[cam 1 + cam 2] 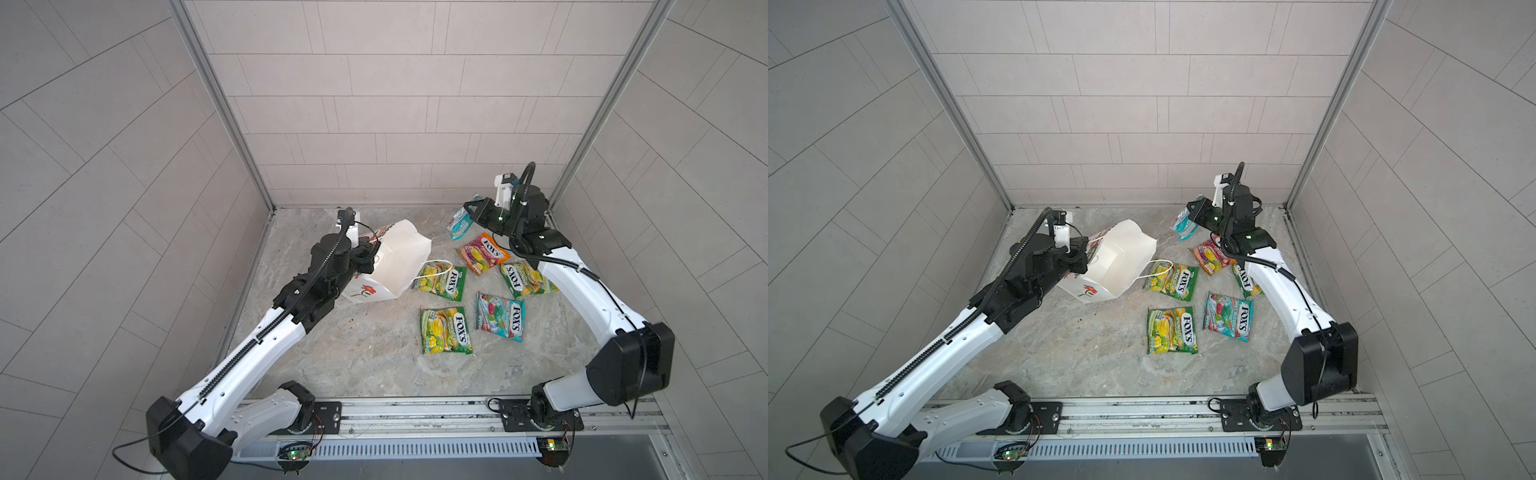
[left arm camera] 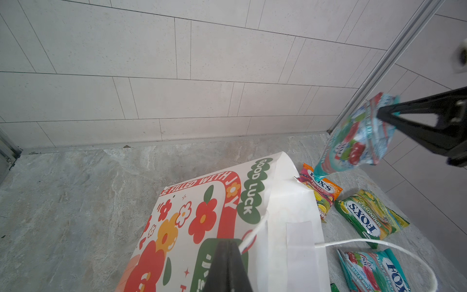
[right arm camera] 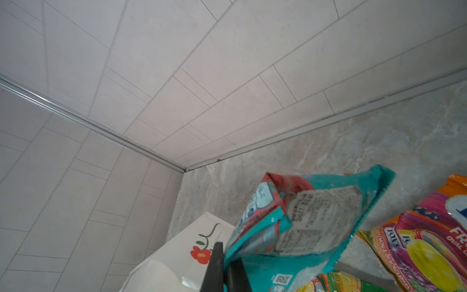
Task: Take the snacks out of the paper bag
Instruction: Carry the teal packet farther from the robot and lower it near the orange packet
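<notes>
White paper formed the paper bag (image 1: 399,266), which leaned over on the marbled table (image 1: 353,365) with its open mouth turned up and toward the snacks. Your left gripper (image 2: 226,244) was clamped on the bag at its rim, and the left wrist view showed its two black fingers pressed together over the flower-printed wall. One cord handle (image 1: 436,266) trailed out of the bag's mouth and lay across a green-yellow pouch (image 1: 442,283), the snack closest to the bag.

All six snacks you could see were outside the bag. Your right gripper (image 1: 468,212) was closed on a teal-red pouch (image 1: 459,226), pinching it by one edge so that it hung clear of the table, out past the bag's mouth toward the back corner. Below it, and farther from the bag than the first pouch, lay the orange-purple pouch (image 1: 484,253). A second green-yellow pouch (image 1: 519,280) lay beyond that, farthest from the bag and partly under your right arm (image 1: 582,291). Nearer the arm bases than the bag sat a third green-yellow pouch (image 1: 445,330), and just beside it, on the side away from the bag, a second teal-red pouch (image 1: 500,316). These five lay flat on the table, FOX'S lettering up
</notes>
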Available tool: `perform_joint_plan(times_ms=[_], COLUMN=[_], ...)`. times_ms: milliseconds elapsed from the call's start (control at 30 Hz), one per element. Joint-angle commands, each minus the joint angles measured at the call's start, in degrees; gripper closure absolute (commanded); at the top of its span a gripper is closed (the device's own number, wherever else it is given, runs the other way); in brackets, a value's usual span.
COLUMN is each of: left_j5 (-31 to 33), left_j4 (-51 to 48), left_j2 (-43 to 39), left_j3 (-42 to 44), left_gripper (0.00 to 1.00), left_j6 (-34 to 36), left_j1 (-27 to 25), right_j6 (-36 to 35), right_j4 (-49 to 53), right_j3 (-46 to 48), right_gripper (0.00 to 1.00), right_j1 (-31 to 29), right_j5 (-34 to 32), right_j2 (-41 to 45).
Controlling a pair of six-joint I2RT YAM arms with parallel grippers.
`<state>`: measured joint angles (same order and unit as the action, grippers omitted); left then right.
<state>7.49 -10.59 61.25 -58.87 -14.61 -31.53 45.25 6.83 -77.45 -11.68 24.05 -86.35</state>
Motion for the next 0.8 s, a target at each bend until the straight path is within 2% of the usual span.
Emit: perform_joint_plan(times_ms=[0, 500, 767], left_j5=[-0.5, -2.2, -2.4], left_j4=[0.8, 2.6, 2.5], left_j2=[-1.5, -2.1, -1.9], left_j3=[-1.0, -0.3, -0.4], left_gripper=[1.00, 1.00, 1.00], left_j6=[-0.2, -0.9, -1.0], left_j1=[0.3, 0.6, 0.8], right_j6=[-2.7, -3.5, -3.5], right_j4=[-1.0, -1.8, -1.8], right_j3=[-2.0, -18.3, -21.1], right_gripper=[1.00, 1.00, 1.00], right_j1=[0.1, 0.0, 0.8], right_j5=[2.7, 18.3, 19.8], right_j2=[-3.8, -27.4, -36.3])
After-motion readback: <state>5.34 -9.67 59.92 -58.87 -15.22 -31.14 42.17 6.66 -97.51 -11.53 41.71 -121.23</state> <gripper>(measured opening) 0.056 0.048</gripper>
